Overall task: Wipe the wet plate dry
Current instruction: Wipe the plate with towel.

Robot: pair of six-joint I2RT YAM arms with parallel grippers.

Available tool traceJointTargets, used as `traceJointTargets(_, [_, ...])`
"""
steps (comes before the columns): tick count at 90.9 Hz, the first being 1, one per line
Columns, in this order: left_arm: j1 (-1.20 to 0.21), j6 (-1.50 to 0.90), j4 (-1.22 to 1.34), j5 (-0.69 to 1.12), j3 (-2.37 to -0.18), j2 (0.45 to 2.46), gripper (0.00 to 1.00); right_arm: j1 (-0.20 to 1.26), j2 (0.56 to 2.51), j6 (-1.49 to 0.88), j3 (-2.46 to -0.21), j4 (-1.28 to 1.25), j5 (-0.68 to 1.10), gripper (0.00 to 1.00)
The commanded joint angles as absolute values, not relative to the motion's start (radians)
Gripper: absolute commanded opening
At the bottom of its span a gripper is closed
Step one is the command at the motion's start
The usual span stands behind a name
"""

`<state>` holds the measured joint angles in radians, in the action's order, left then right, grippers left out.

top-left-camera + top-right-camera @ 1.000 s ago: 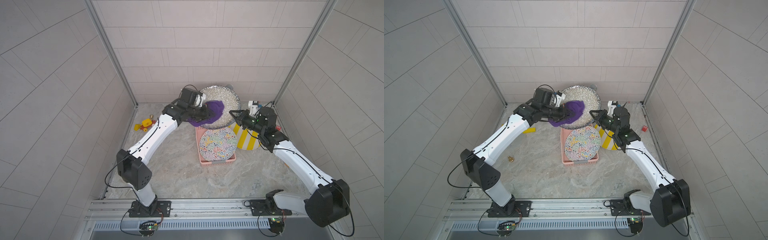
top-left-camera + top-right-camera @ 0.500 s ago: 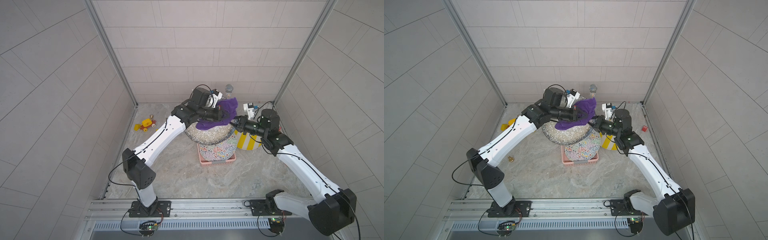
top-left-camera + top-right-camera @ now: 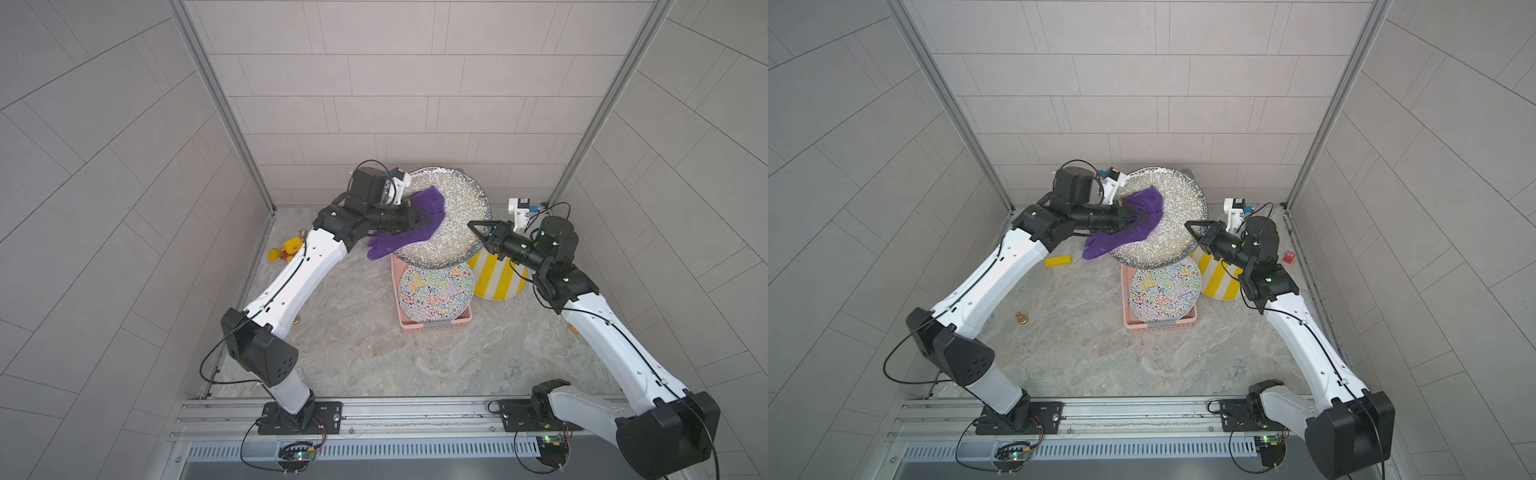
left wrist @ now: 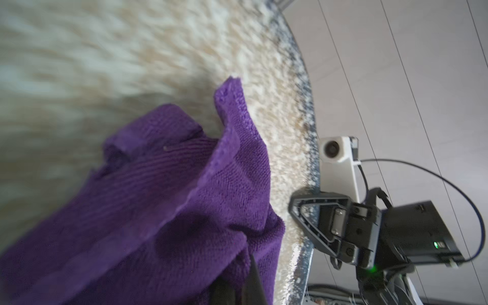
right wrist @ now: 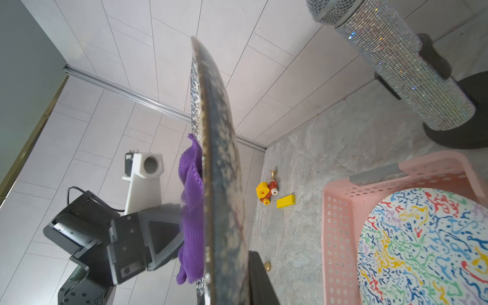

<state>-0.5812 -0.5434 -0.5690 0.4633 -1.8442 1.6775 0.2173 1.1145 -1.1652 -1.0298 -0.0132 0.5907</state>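
Both jaws clamped: left on purple cloth [image 3: 432,203], right on speckled plate [image 3: 461,208] rim; plate tilted, facing cloth.

Bystanders on a marbled counter [image 3: 365,353]

A pink perforated basket [image 3: 434,328] sits mid-counter with a squiggle-patterned plate [image 3: 436,291] in many colours leaning inside it. A yellow-and-white striped plate lies just beside the basket on the robot's right. Towards the left wall lie a yellow toy vehicle [image 3: 286,250] and, near it, a yellow block [image 3: 1058,261]. A small brass piece [image 3: 1021,318] rests alone on open counter, and a tiny red cube [image 3: 1289,257] sits by the right wall. At the back, a glittery silver microphone [image 5: 396,66] stands on a black round stand [image 5: 470,132].
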Motion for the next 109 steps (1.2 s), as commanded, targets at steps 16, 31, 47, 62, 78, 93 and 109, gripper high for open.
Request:
traceJointTargets(16, [-0.545, -0.603, -0.54, 0.45, -1.979, 1.723, 0.0, 0.096, 1.1, -1.286, -1.18, -0.311, 0.542, 0.0])
traceJointTargets(31, [-0.393, -1.254, 0.07, 0.584, -1.78, 1.645, 0.0, 0.002, 1.006, -1.379, -1.11, -0.261, 0.503, 0.0])
traceJointTargets(47, [-0.348, -1.603, 0.419, 0.48, -1.733, 1.619, 0.0, -0.089, 0.985, -1.735, -0.971, -0.66, 0.451, 0.0])
traceJointTargets(62, [-0.359, -1.855, 0.601, 0.435, -1.729, 1.678, 0.0, -0.065, 1.046, -1.828, -1.012, -0.827, 0.506, 0.0])
traceJointTargets(78, [-0.398, -1.944, 0.672, 0.4, -1.778, 1.724, 0.0, 0.025, 1.098, -1.796, -1.047, -0.826, 0.513, 0.0])
traceJointTargets(93, [-0.425, -2.018, 0.711, 0.378, -1.797, 1.742, 0.0, 0.137, 1.186, -1.804, -1.096, -0.937, 0.481, 0.0])
traceJointTargets(109, [-0.445, -2.112, 0.77, 0.316, -1.779, 1.748, 0.0, 0.228, 1.244, -1.774, -1.135, -0.939, 0.465, 0.0])
